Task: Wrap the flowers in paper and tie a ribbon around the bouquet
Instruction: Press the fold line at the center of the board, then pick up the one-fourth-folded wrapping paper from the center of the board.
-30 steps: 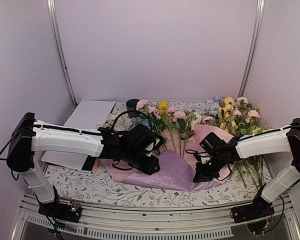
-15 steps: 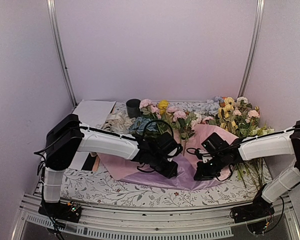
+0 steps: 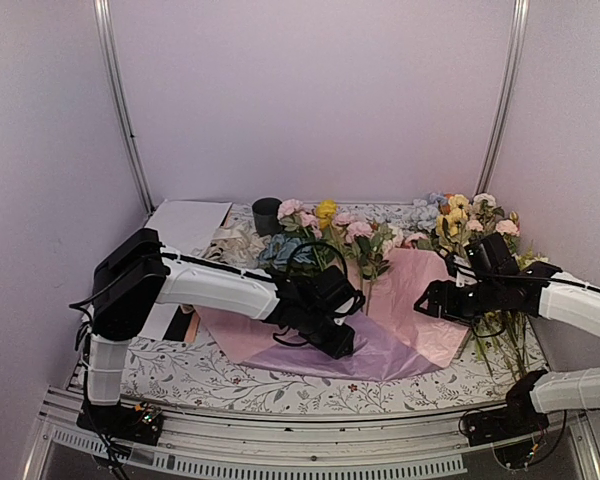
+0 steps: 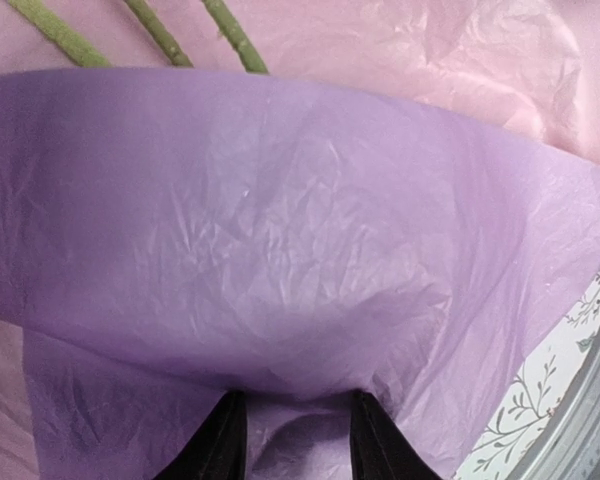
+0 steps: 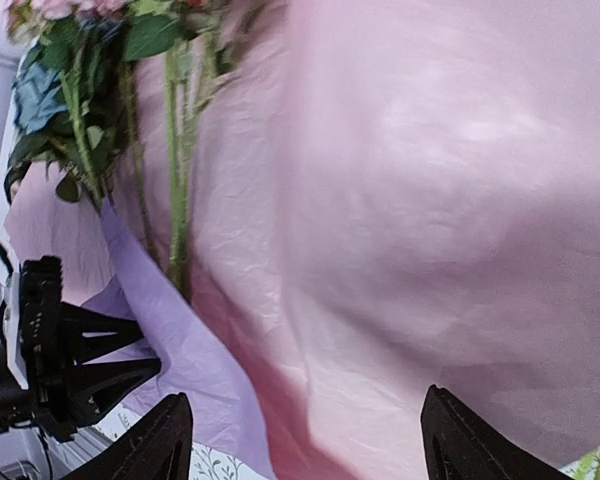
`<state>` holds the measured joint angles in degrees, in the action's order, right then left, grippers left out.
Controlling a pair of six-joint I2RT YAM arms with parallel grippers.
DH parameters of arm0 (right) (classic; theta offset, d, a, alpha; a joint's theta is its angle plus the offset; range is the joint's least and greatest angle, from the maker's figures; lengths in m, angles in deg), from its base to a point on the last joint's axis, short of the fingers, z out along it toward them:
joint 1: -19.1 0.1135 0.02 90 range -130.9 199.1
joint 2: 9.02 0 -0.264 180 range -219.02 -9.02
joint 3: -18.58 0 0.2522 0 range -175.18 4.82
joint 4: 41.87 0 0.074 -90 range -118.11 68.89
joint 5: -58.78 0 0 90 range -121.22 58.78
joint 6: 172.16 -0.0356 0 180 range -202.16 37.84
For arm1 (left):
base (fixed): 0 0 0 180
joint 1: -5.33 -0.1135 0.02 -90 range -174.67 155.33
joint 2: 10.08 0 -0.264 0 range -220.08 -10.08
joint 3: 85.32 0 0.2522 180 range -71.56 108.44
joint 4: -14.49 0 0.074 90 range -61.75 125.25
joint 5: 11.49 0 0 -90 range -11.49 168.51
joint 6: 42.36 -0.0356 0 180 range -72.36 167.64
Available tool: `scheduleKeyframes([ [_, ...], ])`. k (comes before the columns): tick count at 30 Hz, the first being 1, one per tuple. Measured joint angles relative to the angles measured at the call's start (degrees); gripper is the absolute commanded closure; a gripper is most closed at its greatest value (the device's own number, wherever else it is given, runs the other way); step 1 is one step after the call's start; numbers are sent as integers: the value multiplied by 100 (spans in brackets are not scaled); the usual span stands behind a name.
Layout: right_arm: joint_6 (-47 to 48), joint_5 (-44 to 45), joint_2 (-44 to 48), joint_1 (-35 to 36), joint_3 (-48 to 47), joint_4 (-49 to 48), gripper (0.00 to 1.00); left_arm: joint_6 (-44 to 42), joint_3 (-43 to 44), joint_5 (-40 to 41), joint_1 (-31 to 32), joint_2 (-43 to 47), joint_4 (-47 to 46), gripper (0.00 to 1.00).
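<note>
1. Two arms in play; the wrap looks barely started.
2. Position: flowers [image 3: 325,232] lie heads to the back, stems [image 4: 160,32] running forward onto the paper [image 3: 420,320]. It is spread on the table [image 3: 180,372], pink layer showing over most of it.
3. Grip: left gripper [image 3: 335,340] sits at the near edge, about mid-sheet, jaws part open and pressing down on a lilac flap of the paper. Left wrist view: flap raised and bulging toward the stems, covering their lower ends.
4. Other side: right gripper [image 3: 427,300] hovers over the right half of the sheet, jaws wide, nothing between them.
5. Done, as far as I can judge: flowers laid on the sheet, first fold begun.
6. Left to do: carry the flap across the stems, fold the right side over, close the cone, then tie.
7. No ribbon around the bundle; I can't pick the ribbon out for certain in any view.
8. Spare loose pile [image 3: 475,225] sits at the sheet's right edge; keep clear.
</note>
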<state>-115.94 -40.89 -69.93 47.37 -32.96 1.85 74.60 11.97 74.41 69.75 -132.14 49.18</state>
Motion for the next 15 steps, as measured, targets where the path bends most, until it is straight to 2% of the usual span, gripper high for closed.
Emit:
scheduleKeyframes([
  [7, -96, -363, 627, -1364, 431, 605, 21, -122, 0, 7, -7, 4, 17, 63],
  [13, -385, -476, 651, -1644, 433, 664, 16, -236, 0, 72, -9, 15, 68, 63],
  [15, -485, -531, 612, -1646, 433, 697, 9, -282, 0, 79, -11, 20, 79, 63],
])
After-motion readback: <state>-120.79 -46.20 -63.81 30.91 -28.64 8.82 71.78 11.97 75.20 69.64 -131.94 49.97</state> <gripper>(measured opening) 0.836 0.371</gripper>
